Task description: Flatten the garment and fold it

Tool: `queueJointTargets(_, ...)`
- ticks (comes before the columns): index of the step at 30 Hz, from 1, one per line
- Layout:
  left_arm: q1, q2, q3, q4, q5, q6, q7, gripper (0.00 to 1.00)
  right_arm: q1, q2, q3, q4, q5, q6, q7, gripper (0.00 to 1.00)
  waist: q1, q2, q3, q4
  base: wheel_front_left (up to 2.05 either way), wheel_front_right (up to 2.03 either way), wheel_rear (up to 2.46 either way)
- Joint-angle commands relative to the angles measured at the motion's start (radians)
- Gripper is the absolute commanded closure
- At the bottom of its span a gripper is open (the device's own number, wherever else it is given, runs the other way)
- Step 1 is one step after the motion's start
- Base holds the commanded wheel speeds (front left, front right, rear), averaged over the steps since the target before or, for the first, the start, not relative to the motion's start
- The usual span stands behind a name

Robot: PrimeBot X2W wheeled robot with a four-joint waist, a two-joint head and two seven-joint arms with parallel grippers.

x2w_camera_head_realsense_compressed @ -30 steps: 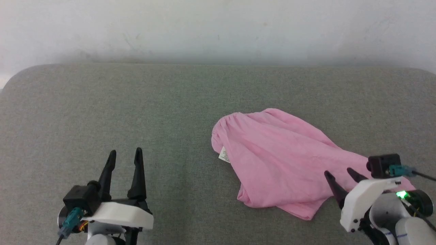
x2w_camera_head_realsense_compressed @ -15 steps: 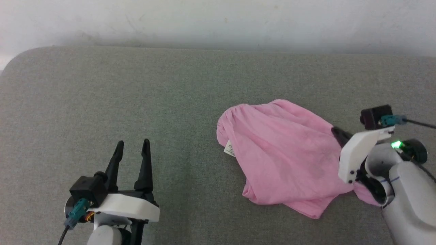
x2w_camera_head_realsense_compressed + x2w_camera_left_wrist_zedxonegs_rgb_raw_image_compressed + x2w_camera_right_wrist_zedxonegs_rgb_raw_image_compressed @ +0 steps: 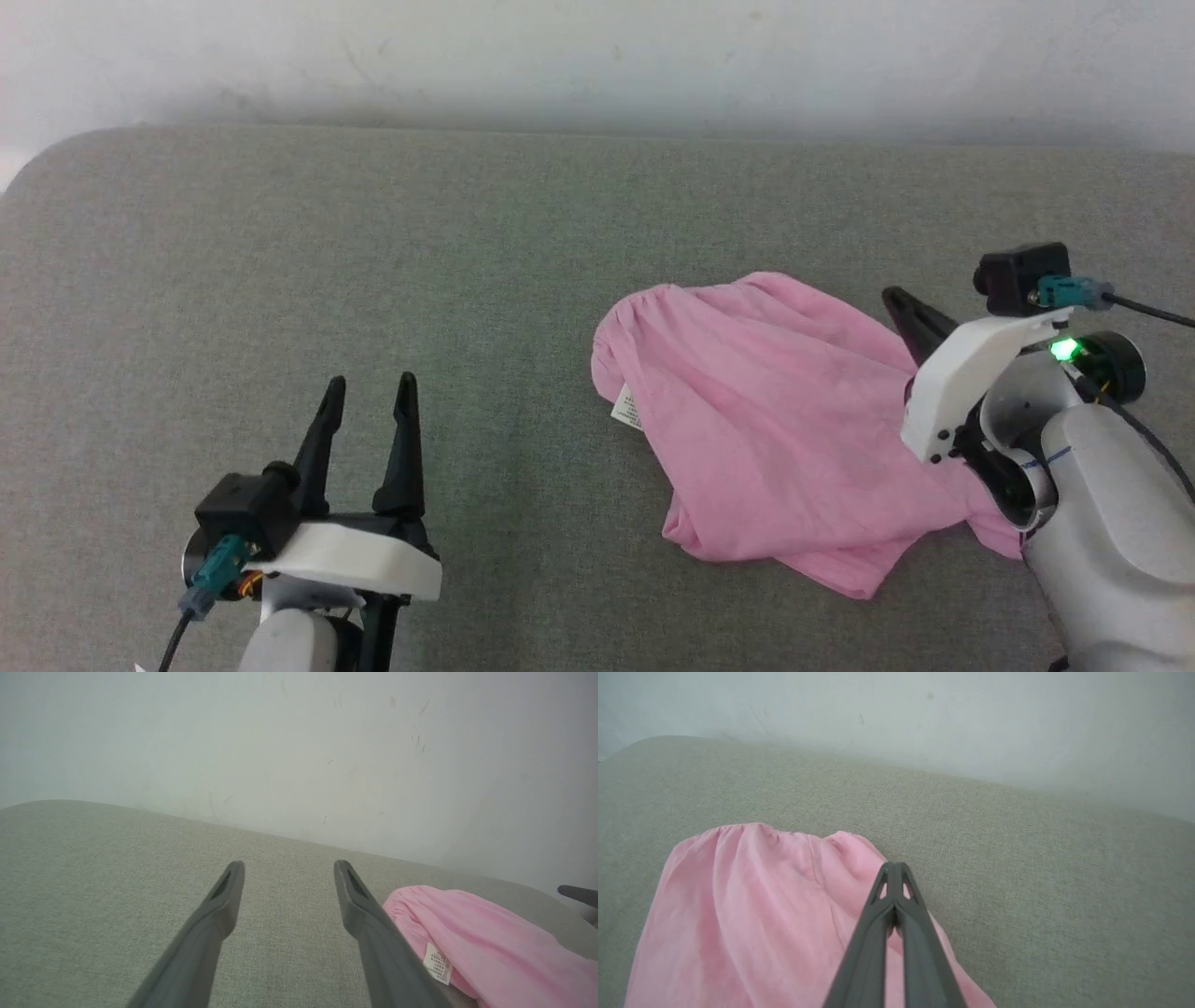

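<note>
Open grey cushion [image 3: 280, 233] left of garment [image 3: 766, 420], wall [image 3: 597, 56] behind

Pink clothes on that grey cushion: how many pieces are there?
1. The garment lies crumpled right of centre on the grey cushion, with its white label at its left edge. Its folds could hide something smaller underneath.

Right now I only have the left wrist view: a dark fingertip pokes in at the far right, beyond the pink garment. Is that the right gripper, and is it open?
Observer: Yes, the right gripper; its wrist view shows its fingertips pressed together.
Operator: Where is it over the garment?
Observer: In the head view, above the garment at its right edge, across from the white label.
Operator: Is the near edge flat?
Observer: No; the head view shows it bunched in overlapping layers.
</note>
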Motion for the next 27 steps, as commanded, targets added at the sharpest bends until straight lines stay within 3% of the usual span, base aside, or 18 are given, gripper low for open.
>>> queueJointTargets(1, -0.005, -0.004, 0.002, 0.003, 0.004, -0.001, -0.005, 0.0, 0.013, -0.005, 0.001, -0.002, 0.007, -0.001, 0.003, 1.0, -0.0001, 0.0, -0.006, -0.005, 0.0, 0.0, 0.0)
queueJointTargets(6, 0.006, -0.004, 0.005, 0.01, 0.006, -0.001, -0.005, 0.0, 0.058, -0.057, 0.033, -0.056, 0.064, -0.001, 0.097, 1.0, -0.0001, 0.0, -0.031, -0.014, 0.0, 0.0, 0.0)
queueJointTargets(7, 0.008, -0.004, 0.005, 0.01, 0.007, 0.0, -0.005, 0.0, 0.067, -0.07, 0.031, -0.07, 0.069, -0.001, 0.118, 0.79, -0.0001, 0.0, -0.036, -0.015, 0.0, 0.0, 0.0)
queueJointTargets(8, 0.01, -0.005, 0.005, 0.01, 0.008, 0.0, -0.005, 0.0, 0.078, -0.082, 0.033, -0.08, 0.074, -0.001, 0.149, 0.0, -0.0001, 0.0, -0.04, -0.016, 0.0, 0.0, 0.0)
queueJointTargets(16, 0.016, -0.004, 0.007, 0.006, 0.021, -0.001, -0.005, 0.0, 0.129, -0.13, 0.062, -0.152, 0.115, -0.001, 0.361, 0.0, -0.0001, 0.0, -0.042, -0.012, 0.0, 0.0, 0.0)
queueJointTargets(25, 0.002, 0.018, -0.005, -0.005, 0.08, 0.014, -0.005, 0.0, 0.106, -0.117, 0.12, -0.029, 0.153, -0.001, 0.465, 0.0, -0.0001, 0.0, -0.001, 0.018, 0.0, 0.0, 0.0)
queueJointTargets(26, 0.0, 0.02, -0.008, -0.005, 0.089, 0.017, -0.005, 0.0, 0.105, -0.117, 0.127, -0.004, 0.158, -0.001, 0.489, 0.09, -0.0001, 0.0, 0.002, 0.023, 0.0, 0.0, 0.0)
queueJointTargets(27, -0.002, 0.023, -0.011, -0.005, 0.097, 0.019, -0.005, 0.0, 0.106, -0.114, 0.133, 0.021, 0.166, -0.001, 0.516, 0.5, -0.0001, 0.0, 0.004, 0.027, 0.0, 0.0, 0.0)
